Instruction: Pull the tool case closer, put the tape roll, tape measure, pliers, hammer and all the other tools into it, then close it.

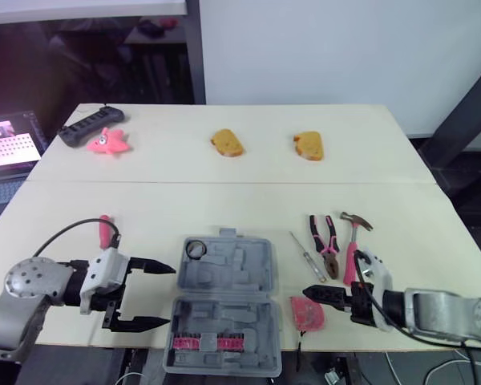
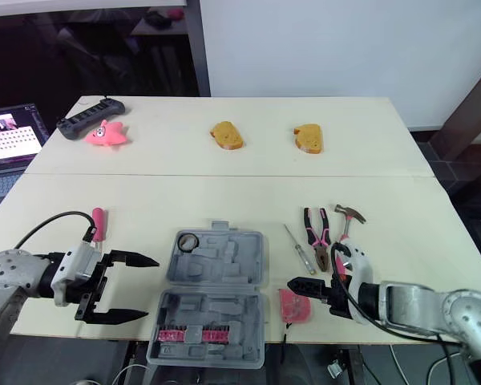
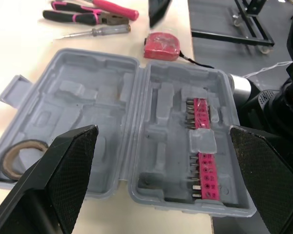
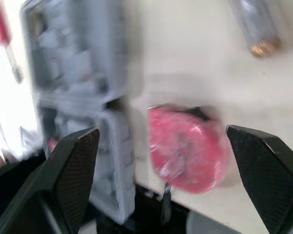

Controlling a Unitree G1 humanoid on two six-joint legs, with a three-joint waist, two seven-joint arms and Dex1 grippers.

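I read the step in hand as the tape measure (image 1: 307, 313) pickup. It sits on the surface (image 1: 224, 192) just right of the case (image 1: 232, 273), close to the near edge. My right gripper (image 1: 311, 293) is low beside it, jaws spread wide and holding nothing. In the right wrist view the pink body lies between the two fingers, not yet touched.

To do this well I would ease forward until the body is well inside the jaws, then close squarely on its two flat sides, not across a corner. It is a squat lump with no real long axis. Its black strap (image 3: 198, 62) trails toward the near edge, so I would lift straight up before swinging left so the strap cannot snag the case wall. With the edge so close, a nudge could push it off, so there should be no sideways contact before closing.

The case lies open and flat, its hinge running left to right and its long spread running away from me. The half with the pink bits is nearest me. The tape roll (image 1: 196, 249) already sits in the far left corner.

My left gripper (image 1: 170, 295) hangs just left of the case, jaws wide open and empty.

Right of the case lie a screwdriver (image 1: 307, 255), pliers (image 1: 327, 245) and hammer (image 1: 353, 245), all roughly fore-and-aft. The pliers' nose points toward me and the hammer's head points away. Another pink-handled tool (image 1: 105, 231) lies to the left of the case.
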